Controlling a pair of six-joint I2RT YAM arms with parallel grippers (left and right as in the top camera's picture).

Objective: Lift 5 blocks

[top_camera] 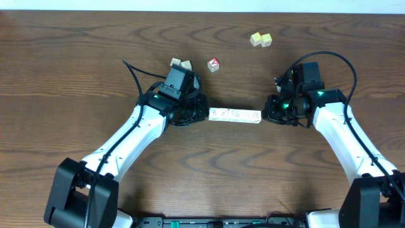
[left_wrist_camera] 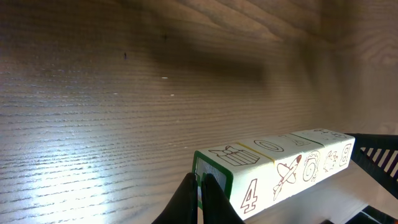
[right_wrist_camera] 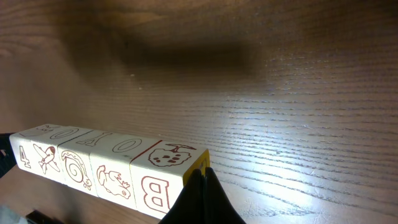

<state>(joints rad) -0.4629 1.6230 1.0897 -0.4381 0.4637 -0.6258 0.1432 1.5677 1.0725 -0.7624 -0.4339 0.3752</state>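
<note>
Left end effector (top_camera: 204,114) and right end effector (top_camera: 266,116), both clenched, squeezing the 5 blocks (top_camera: 235,115) in a row mid-frame; liable to buckle if pressure eases or arms drift apart

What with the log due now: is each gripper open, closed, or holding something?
Left gripper: closed, tips pressed against one end of the block row.
Right gripper: closed, pressed against the other end.
</note>
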